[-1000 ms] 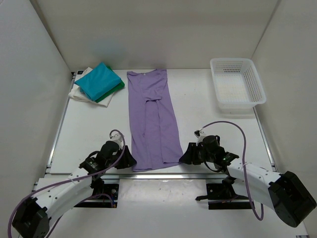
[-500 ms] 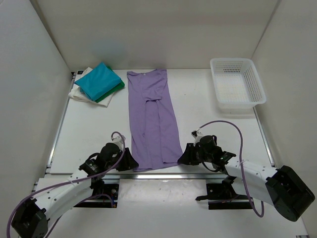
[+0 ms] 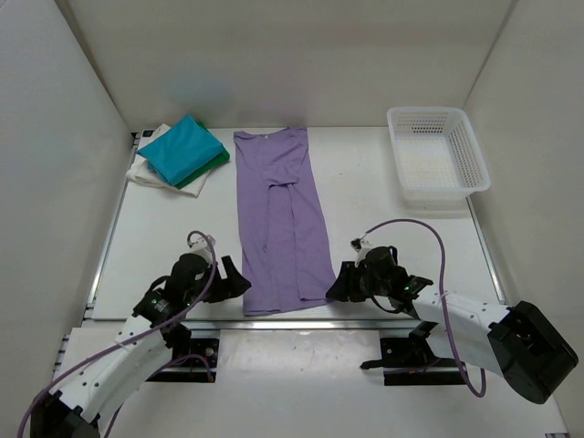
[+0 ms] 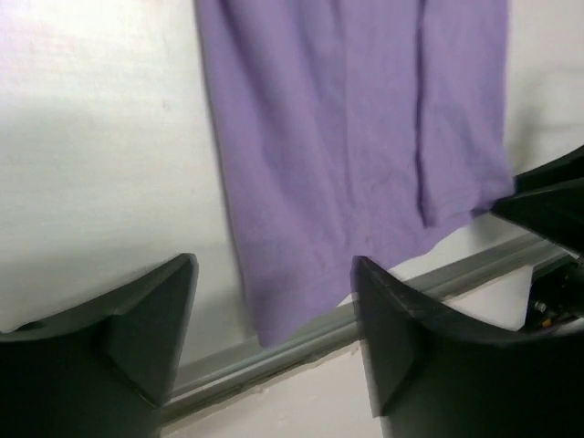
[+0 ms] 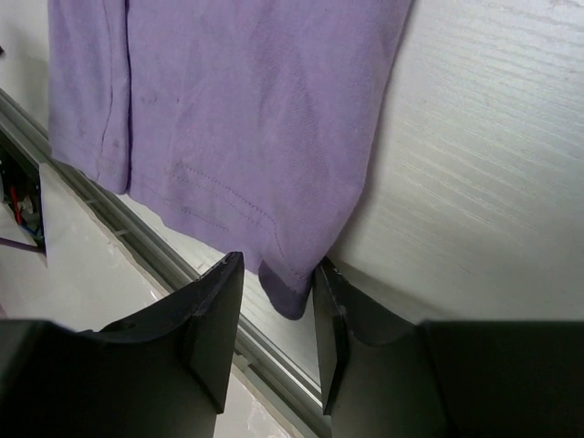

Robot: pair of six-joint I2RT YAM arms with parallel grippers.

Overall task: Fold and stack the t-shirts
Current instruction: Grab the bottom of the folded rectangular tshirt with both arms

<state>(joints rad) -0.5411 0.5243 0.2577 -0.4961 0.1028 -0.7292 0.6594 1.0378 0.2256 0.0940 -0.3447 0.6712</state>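
Long narrow lavender t-shirt (image 3: 281, 219) (perhaps halved)

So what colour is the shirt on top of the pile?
The top shirt is teal, a blue-green. The overhead view shows it best.

There were four t-shirts in all: one lavender t-shirt (image 3: 281, 219), one teal t-shirt (image 3: 182, 151), one dark green t-shirt (image 3: 212, 167), one white t-shirt (image 3: 144, 172). Just one white lattice basket (image 3: 474, 169). Two grippers: left gripper (image 3: 239, 285), right gripper (image 3: 334, 287).
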